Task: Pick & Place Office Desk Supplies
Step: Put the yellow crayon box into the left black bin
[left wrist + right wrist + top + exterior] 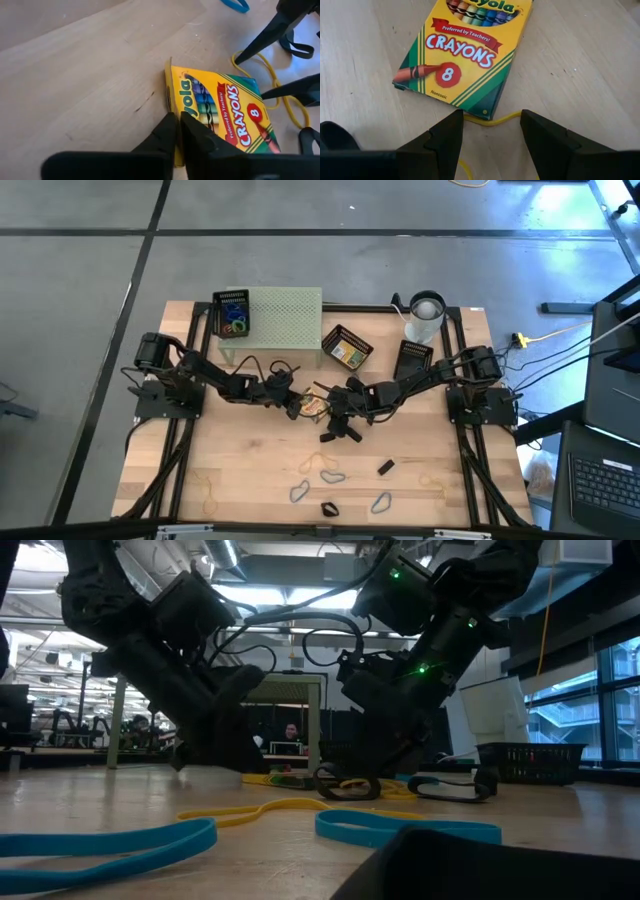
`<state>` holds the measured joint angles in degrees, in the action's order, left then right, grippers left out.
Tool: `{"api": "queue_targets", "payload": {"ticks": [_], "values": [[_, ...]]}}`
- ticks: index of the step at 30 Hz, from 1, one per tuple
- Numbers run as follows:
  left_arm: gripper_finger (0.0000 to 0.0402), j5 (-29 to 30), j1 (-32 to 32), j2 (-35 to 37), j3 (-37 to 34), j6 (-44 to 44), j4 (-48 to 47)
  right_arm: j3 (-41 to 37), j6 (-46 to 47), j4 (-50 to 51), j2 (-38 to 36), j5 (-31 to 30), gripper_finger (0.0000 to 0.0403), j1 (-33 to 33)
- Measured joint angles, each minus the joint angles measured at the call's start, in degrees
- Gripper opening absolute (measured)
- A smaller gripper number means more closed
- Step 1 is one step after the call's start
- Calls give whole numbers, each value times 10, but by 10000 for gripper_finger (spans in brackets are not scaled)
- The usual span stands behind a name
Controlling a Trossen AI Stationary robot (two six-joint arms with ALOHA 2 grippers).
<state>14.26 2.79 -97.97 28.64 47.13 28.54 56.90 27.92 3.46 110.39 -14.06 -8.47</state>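
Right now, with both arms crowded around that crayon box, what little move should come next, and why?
Probably the left end effector should reopen and re-aim: its fingers are shut together at the edge of the crayon box, apparently holding nothing. The box lies flat on the table, and the right end effector waits open just short of it.

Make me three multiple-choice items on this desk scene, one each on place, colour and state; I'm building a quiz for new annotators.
1. Where is the crayon box that lies flat on the table?
A. In a black basket
B. Mid-table, between the two hands
C. On the green stand

2. What colour is the band under that box's corner?
A. Yellow
B. Red
C. White

3. How are the left hand's fingers?
A. Wide apart
B. Out of view
C. Shut together

Answers:
1. B, the high view shows it between the left hand and right hand.
2. A, the yellow band shows in the right wrist view.
3. C, the left wrist view shows the fingers pressed together at the box's edge.
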Motion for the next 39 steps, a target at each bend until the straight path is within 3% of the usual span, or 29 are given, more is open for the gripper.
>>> {"api": "queue_targets", "payload": {"ticks": [15,24,33,39], "values": [[2,2,6,14,-1,-55,11,-2,-34,46,-44,32,203,1],[1,7,34,53,-1,-204,53,-1,-61,59,-105,29,203,-10],[1,20,75,67,-1,-353,114,-1,-106,2,-117,32,204,-10],[1,57,91,68,-1,-389,121,0,-104,-11,-117,84,227,-9]]}}
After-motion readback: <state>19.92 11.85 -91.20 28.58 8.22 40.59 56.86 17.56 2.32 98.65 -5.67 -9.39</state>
